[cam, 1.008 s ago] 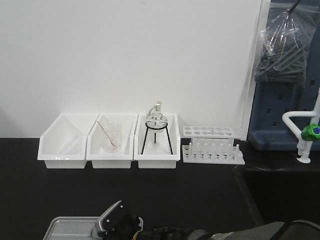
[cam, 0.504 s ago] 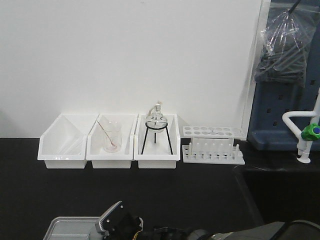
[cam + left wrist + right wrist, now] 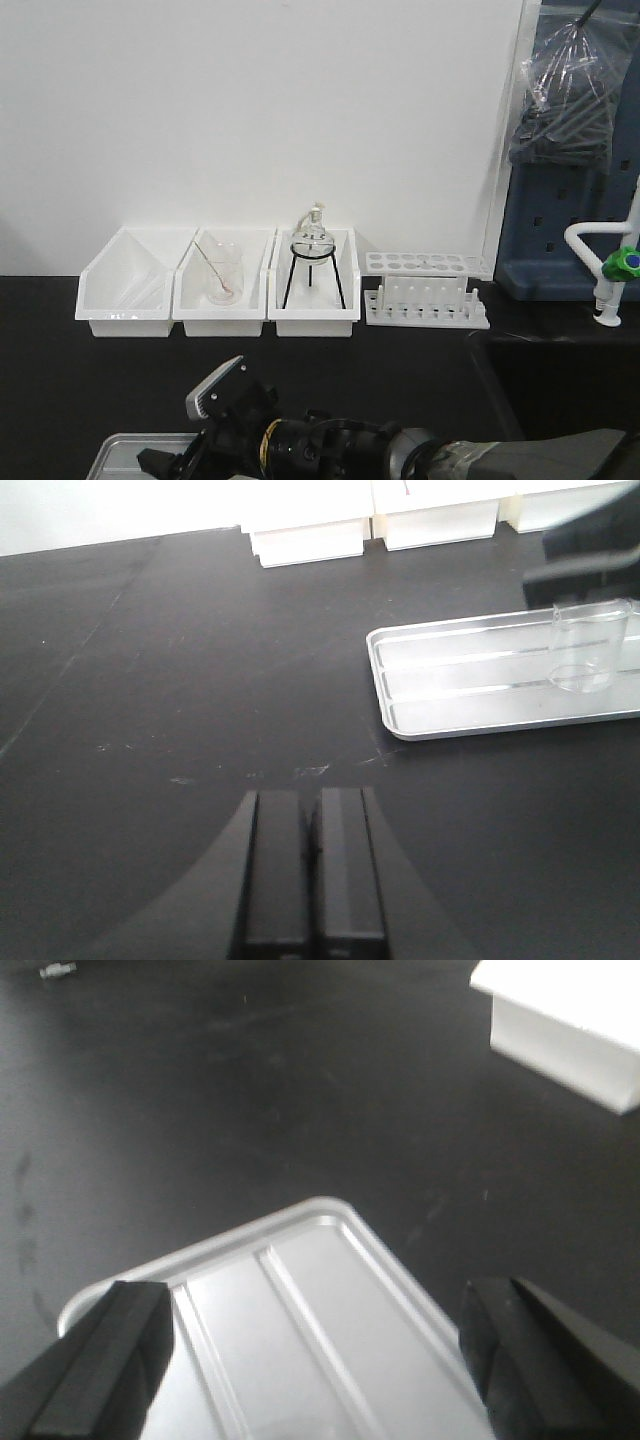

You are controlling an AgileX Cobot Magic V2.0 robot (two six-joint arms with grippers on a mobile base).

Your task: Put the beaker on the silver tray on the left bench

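The right pincer (image 3: pixel 315 1345) gapes wide and empty over the silver tray (image 3: pixel 455 695). The beaker (image 3: pixel 590 648) stands upright in the tray, just beneath it. The left pincer (image 3: pixel 311 825) is pressed closed above the black desk (image 3: pixel 180 680), with the tray ahead to its right.

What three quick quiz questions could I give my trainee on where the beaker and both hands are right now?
1. True or false: the beaker stands upright on the silver tray.
2. The right hand is: A) open, B) shut on the beaker, C) out of view.
3. Fill in: the left hand is ____, above the black bench.
Key: 1 true; 2 A; 3 shut.
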